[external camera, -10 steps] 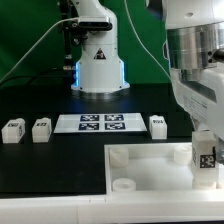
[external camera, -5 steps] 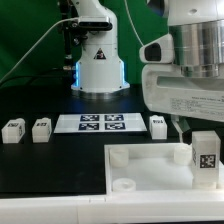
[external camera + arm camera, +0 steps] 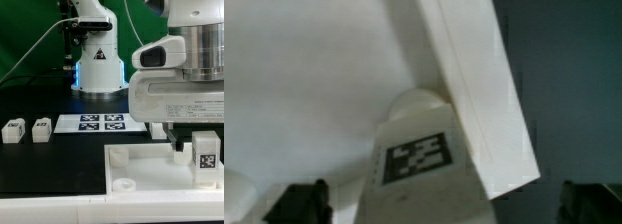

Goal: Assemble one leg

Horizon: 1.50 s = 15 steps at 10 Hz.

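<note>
A leg (image 3: 205,154), a small white block with a black-and-white tag, stands upright in the corner socket of the big white panel (image 3: 145,166) at the exterior view's right. In the wrist view this leg (image 3: 416,160) rises from the panel's corner (image 3: 331,80). My gripper (image 3: 186,146) hangs over the leg, with its fingers on either side of it. Its dark fingertips (image 3: 295,203) are spread wide, and the gripper (image 3: 443,205) is open and holds nothing. Two more legs (image 3: 13,130) (image 3: 41,128) lie on the black table at the exterior view's left.
The marker board (image 3: 98,122) lies at mid-table behind the panel. The arm's white base (image 3: 98,62) stands at the back with cables beside it. Round sockets (image 3: 123,186) show at the panel's other corners. My hand's large body (image 3: 180,95) hides the table behind it.
My hand has turned above the upright leg, and now partly hides the loose leg beside the marker board. The upright leg has stayed in its socket.
</note>
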Each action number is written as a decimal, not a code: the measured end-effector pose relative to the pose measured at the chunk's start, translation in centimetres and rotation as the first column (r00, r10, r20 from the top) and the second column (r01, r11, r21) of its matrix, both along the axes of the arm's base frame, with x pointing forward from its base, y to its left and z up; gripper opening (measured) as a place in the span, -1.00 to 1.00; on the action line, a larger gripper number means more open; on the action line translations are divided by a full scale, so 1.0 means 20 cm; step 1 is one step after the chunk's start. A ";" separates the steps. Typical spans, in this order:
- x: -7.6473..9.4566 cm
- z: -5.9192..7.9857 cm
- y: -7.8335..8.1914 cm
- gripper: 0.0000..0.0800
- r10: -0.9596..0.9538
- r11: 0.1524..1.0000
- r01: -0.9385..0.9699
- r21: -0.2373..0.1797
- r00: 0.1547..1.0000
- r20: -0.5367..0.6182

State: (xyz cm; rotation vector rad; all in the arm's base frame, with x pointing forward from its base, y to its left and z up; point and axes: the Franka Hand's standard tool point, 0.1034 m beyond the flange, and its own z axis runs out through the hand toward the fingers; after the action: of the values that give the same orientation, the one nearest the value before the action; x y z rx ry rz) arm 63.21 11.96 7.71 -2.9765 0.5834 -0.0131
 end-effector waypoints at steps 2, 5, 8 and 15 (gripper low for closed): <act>0.00 0.00 0.00 -0.04 -0.067 0.998 0.067 0.004 0.998 -0.008; 0.00 0.00 0.00 -0.26 -0.331 0.943 0.332 0.011 0.943 -0.040; 0.00 -0.01 0.00 -0.26 -0.555 0.830 0.557 0.015 0.829 -0.063; 0.00 -0.02 0.06 -0.26 -0.978 0.047 0.996 0.078 0.061 -0.198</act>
State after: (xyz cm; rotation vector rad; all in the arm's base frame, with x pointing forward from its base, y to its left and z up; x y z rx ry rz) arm 63.21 13.14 7.25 -1.6667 2.3676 0.0671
